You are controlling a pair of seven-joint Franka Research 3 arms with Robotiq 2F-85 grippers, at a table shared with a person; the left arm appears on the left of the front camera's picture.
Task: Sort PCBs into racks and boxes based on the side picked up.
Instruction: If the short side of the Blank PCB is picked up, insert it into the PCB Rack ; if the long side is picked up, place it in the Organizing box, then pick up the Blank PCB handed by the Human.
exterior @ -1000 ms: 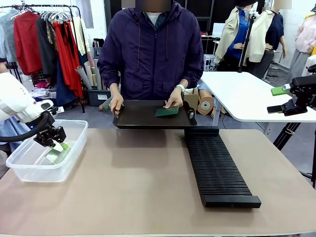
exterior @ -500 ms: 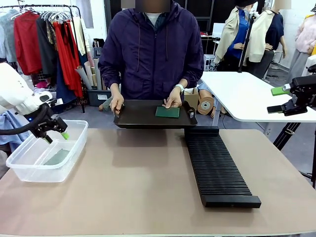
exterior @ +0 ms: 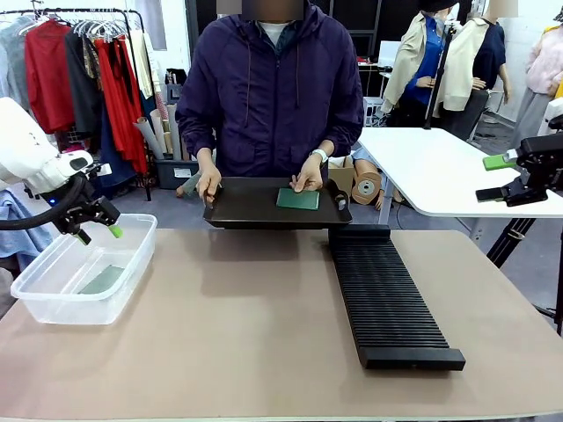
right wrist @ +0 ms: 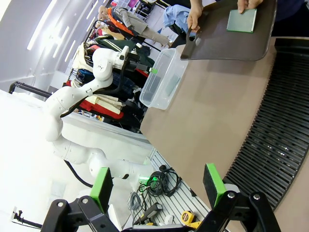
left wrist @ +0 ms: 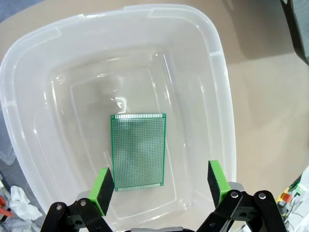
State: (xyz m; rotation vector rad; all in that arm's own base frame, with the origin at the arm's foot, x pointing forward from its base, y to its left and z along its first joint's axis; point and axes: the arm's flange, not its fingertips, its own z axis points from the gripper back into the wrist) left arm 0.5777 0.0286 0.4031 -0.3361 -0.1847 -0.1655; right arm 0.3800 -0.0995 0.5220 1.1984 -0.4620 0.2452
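Tub (exterior: 53, 308) at nine o'clock holds one PCB (left wrist: 138, 150); tray (exterior: 246, 216) at twelve carries second PCB (exterior: 297, 200). Left gripper (left wrist: 159, 180) and right gripper (right wrist: 157, 181) gape empty.

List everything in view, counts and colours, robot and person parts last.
PCBs: 2, green, one flat in the tub, one on the tray.
tub: 1, clear, table's left side.
rack: 1, black, ribbed, table's right side.
tray: 1, black, held at the table's far edge.
table: 1, brown, under tub and rack.
person's hands: 2, one on the tray's grip, one on its PCB.
left gripper: 1, black, green pads, open above the tub.
right gripper: 1, same colours, open, raised at far right.
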